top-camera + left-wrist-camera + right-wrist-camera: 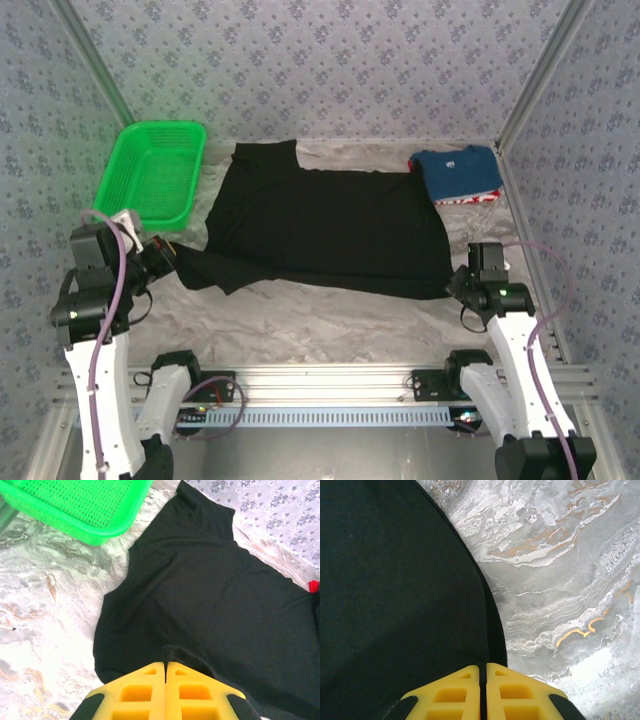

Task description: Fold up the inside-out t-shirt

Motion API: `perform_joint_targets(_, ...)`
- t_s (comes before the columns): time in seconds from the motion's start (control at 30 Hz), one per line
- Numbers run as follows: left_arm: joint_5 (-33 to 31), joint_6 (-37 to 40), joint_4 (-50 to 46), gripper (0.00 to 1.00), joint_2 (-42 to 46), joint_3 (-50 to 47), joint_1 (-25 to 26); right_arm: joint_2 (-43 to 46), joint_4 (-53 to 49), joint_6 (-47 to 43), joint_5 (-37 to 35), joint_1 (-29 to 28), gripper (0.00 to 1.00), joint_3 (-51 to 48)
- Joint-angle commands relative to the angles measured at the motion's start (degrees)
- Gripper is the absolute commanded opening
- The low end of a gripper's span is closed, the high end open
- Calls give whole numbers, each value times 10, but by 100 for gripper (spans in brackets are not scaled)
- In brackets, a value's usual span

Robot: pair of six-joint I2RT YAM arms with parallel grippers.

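Both arms are at the near edge of the dark shirt, and the folding looks barely begun.

Nearest the bases, the left gripper (163, 260) (165, 666) has its jaws clenched on a bunched corner of the large plain black fabric t-shirt (320, 225) (210, 605) (395, 580), drawing that corner out to a point. The right gripper (462, 287) (483, 668) has its jaws slightly open at the shirt's near right hem. Between and beyond them the shirt lies spread across the middle of the marbled grey desk (300, 322), one layer flat, with a sleeve jutting toward the far wall. I judge that no fold is laid yet, so lifting the held edge over and every later fold remain. Farther back, a bright green perforated plastic basket (155, 175) (100, 532) sits at the far left. A folded blue shirt with red trim (455, 172) sits at the far right, just beside the black shirt's corner.
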State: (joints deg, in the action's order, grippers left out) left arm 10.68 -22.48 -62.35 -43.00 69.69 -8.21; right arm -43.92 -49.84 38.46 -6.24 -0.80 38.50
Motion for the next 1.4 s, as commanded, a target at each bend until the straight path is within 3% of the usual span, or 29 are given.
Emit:
perform_joint_targets(0.0, -12, 17, 54, 0, -23, 6, -3, -21, 35, -19, -6, -2, 11, 21)
perform_joint_targets(0.23, 13, 10, 150, 0, -121, -13, -3, -137, 118, -75, -7, -2, 12, 57)
perform_joint_targets(0.5, 26, -5, 228, 0, -240, -26, -4, -327, 239, -135, -11, -6, 13, 127)
perform_joint_targets(0.93, 20, -33, 271, 0, -419, 42, -2, -582, 248, -206, -32, -59, 15, 321)
perform_joint_targets(1.1, 16, -56, 289, 0, -465, 77, 3, -631, 225, -222, -45, -64, 15, 368)
perform_joint_targets(1.37, 10, -64, 301, 0, -494, 105, 8, -619, 193, -251, -100, -43, 14, 365)
